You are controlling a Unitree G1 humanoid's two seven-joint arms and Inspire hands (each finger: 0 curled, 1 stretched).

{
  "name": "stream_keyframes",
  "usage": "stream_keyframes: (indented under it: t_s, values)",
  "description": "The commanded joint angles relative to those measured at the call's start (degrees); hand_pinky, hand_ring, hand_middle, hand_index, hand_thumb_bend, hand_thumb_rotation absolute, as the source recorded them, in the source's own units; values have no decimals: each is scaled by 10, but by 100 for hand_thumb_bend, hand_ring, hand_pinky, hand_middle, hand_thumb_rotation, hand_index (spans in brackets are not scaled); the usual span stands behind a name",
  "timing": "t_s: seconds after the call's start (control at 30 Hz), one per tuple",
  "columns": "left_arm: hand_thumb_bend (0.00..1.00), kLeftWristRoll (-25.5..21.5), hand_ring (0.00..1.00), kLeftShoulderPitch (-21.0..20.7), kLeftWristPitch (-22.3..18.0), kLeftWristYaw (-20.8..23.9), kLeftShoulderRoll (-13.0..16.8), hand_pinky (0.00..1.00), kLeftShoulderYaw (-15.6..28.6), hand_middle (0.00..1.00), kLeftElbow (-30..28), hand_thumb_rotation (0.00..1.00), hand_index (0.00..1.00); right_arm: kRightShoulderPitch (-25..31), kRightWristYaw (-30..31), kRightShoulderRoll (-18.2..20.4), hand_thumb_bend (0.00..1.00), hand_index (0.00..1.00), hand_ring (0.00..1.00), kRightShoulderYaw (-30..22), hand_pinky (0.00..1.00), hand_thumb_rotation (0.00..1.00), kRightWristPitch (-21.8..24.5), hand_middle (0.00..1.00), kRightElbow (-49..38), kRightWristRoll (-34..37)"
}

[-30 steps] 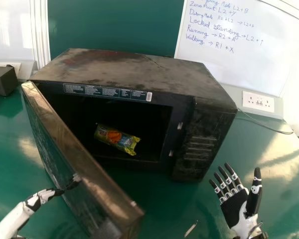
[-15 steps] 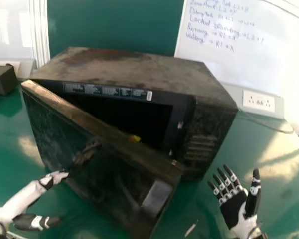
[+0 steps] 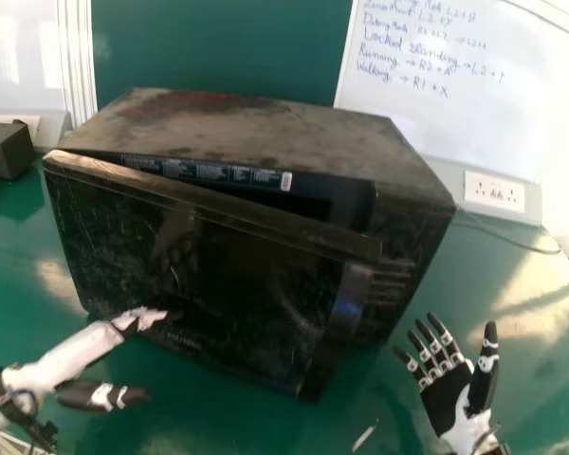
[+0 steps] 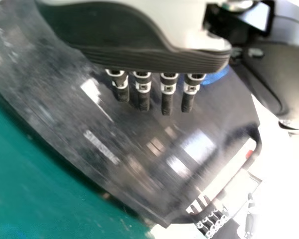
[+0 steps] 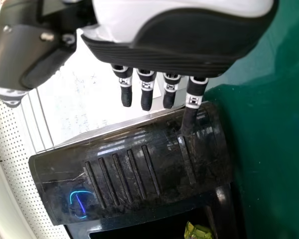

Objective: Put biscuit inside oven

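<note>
Your biscuit packet is inside the oven: in the right wrist view you can see part of it in the dark opening, past the vented front panel, well apart from the right hand. You have the left hand outside the oven, in front of the door, so the door stands between that hand and the oven's interior.

In the head view, your left arm comes in at the lower left and slants up towards the middle of the frame. That hand is open, its fingers straight and side by side with narrow gaps, reaching to the lower left part of the door's outer face; you can't tell for certain whether the tips touch it. Its thumb is held apart, below the fingers, pointing right.

The door is ajar, with a narrow dark gap along its upper edge and its handle right of centre in the frame.

Your right hand is at the lower right, apart from the oven and over the tabletop. Its palm faces the head camera, fingers spread and pointing to the upper left, thumb upright and clear of them, holding nothing.
</note>
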Motion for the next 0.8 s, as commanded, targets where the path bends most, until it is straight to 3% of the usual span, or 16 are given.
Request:
stream_keyframes:
  t_s: [0.0,0.13,0.6,0.77]
  values:
    - [90,-12,100,-18,14,-13,6,100,-14,100,3,90,100,2,0,3,98,100,100,-3,89,100,0,100,-5,1]
    - [91,-18,100,-36,41,-22,2,100,-25,100,-8,91,100,3,2,3,91,100,100,-2,92,100,-2,100,-4,-1]
    - [91,-43,100,-57,125,-41,-8,100,-42,100,-95,90,100,7,8,8,41,100,100,-1,91,100,-4,100,-2,0]
    - [91,-47,100,-58,148,-48,-10,100,-45,100,-118,91,100,10,12,7,33,100,100,2,93,100,-9,100,-3,-8]
